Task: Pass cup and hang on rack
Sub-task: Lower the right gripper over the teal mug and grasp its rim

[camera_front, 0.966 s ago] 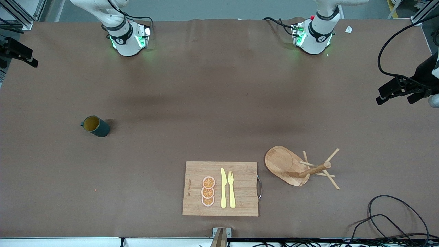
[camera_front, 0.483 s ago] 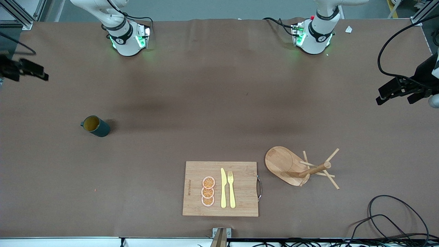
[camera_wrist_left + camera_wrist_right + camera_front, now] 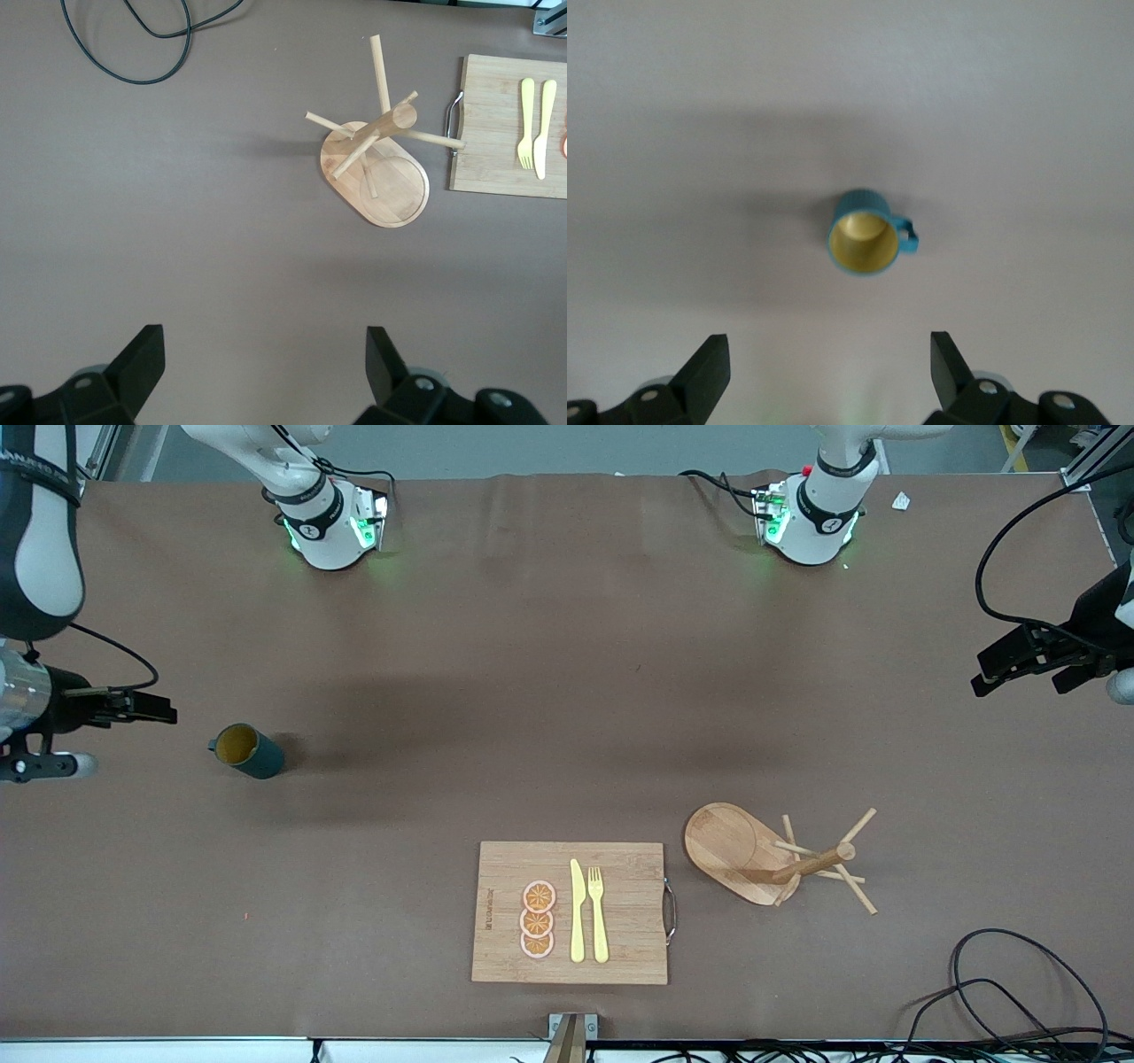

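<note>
The dark teal cup (image 3: 246,750) stands upright on the table toward the right arm's end, yellowish inside, its handle pointing to that end. It also shows in the right wrist view (image 3: 864,241). My right gripper (image 3: 164,713) is open and empty, in the air beside the cup at the table's end; the right wrist view (image 3: 828,367) shows nothing between its fingers. The wooden rack (image 3: 771,855) stands toward the left arm's end and also shows in the left wrist view (image 3: 376,159). My left gripper (image 3: 1019,685) waits open and empty, up over that table end (image 3: 264,363).
A wooden cutting board (image 3: 571,912) with a metal handle lies beside the rack, near the front edge. It carries a yellow knife, a fork and orange slices. Black cables (image 3: 1019,983) loop on the table near the rack.
My right arm has swung in from the table's end and come down beside the cup. The left arm, the cup and the rack have not moved.
</note>
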Available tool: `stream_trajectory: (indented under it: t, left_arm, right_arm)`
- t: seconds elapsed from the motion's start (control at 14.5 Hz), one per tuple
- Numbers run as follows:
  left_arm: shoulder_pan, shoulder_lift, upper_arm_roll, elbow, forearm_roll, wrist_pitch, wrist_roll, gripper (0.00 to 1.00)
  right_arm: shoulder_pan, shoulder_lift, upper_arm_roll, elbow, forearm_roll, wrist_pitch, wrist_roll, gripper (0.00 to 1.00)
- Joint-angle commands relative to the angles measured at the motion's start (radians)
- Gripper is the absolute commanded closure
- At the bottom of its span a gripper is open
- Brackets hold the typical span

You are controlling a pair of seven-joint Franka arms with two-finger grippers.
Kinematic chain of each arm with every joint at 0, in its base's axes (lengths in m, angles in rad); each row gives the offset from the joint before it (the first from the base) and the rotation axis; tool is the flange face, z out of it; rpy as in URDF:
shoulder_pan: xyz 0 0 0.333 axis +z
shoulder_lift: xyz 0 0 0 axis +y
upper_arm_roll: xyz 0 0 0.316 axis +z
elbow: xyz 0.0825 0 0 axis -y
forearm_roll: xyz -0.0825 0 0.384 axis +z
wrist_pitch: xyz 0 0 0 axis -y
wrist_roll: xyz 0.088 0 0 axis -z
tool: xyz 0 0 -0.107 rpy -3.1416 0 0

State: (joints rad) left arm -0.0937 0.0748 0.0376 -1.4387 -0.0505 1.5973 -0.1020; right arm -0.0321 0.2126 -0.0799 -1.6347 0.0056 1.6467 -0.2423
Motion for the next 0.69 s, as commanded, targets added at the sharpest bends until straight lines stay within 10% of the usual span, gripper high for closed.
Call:
stream_trajectory:
  t: [0.0,0.62]
  left_arm:
    - [-0.003,0.01,0.001,0.021,0.009,0.0,-0.001,0.0]
    - [-0.003,0.01,0.001,0.021,0.009,0.0,-0.001,0.0]
  right_arm:
    - [-0.038,-0.036,0.002,-0.16,0.007,0.154,-0.199,0.0]
    - [-0.084,-0.032,0.003,-0.551,0.043,0.689,-0.56,0.0]
